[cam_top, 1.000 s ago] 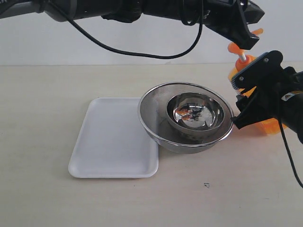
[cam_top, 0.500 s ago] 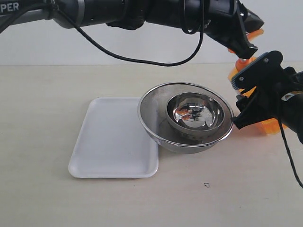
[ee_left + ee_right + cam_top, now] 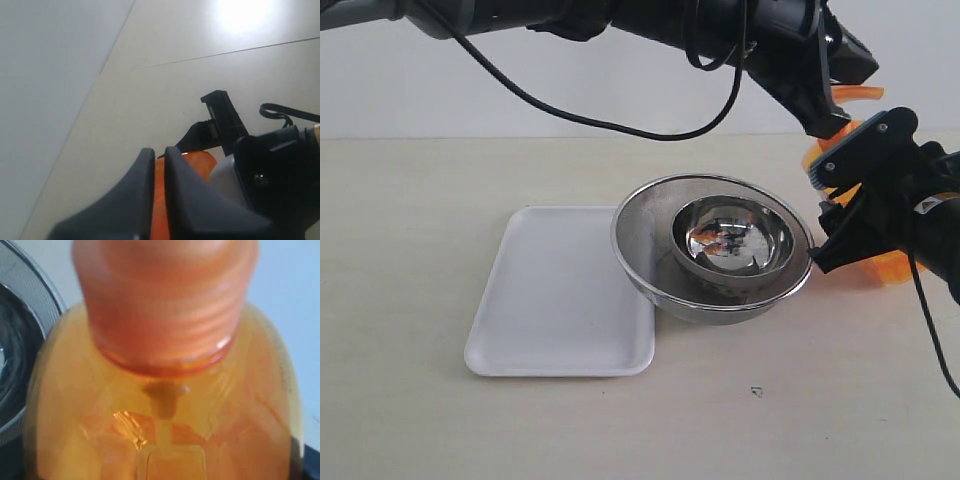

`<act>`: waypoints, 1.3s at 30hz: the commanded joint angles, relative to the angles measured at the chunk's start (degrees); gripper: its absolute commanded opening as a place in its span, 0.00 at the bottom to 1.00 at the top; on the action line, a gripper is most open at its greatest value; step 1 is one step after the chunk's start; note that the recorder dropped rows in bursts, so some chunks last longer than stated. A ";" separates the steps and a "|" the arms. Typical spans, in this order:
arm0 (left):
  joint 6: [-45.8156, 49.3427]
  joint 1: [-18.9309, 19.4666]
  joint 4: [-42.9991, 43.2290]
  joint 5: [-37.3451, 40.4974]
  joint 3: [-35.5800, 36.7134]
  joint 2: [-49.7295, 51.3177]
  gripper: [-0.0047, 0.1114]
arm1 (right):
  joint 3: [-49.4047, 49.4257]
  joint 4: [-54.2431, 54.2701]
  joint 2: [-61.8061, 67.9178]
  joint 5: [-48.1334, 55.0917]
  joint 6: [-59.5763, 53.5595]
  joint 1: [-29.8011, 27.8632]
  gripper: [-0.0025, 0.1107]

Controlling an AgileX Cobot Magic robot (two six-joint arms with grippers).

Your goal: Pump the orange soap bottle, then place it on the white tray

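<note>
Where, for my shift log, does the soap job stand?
Done: the right gripper grips the orange soap bottle. In hand: the shut left gripper bears on its pump head. Left: setting it on the white tray, which lies bare.

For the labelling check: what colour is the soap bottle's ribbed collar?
Orange; the ribbed collar shows best in the right wrist view.

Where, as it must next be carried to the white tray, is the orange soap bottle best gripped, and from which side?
Around the wide body of the orange soap bottle, below the shoulder, coming level from the side away from the nested steel bowls. It stands upright, close beside them; the ribbed collar and pump head are narrower.
</note>
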 commanded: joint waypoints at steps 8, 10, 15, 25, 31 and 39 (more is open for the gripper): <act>-2.64 -0.42 1.27 -2.77 -0.14 -0.55 0.08 | 1.05 3.09 1.22 7.80 2.21 -0.12 0.02; -1.90 -0.55 0.85 -1.86 -0.14 -0.41 0.08 | 1.05 3.09 1.22 7.80 2.21 -0.12 0.02; 0.99 -1.54 0.18 -0.39 -0.14 0.26 0.08 | 1.05 3.09 1.22 7.90 2.21 -0.12 0.02; -3.42 -1.90 7.47 4.13 -0.14 0.26 0.08 | 1.05 3.09 1.22 7.90 2.21 -0.12 0.02; -12.15 -1.79 19.17 6.38 -0.14 0.26 0.08 | 1.05 3.09 1.22 7.65 2.21 -0.12 0.02; -15.12 -1.47 21.93 6.76 -0.14 -0.10 0.08 | 1.05 3.09 1.22 7.65 2.21 -0.12 0.02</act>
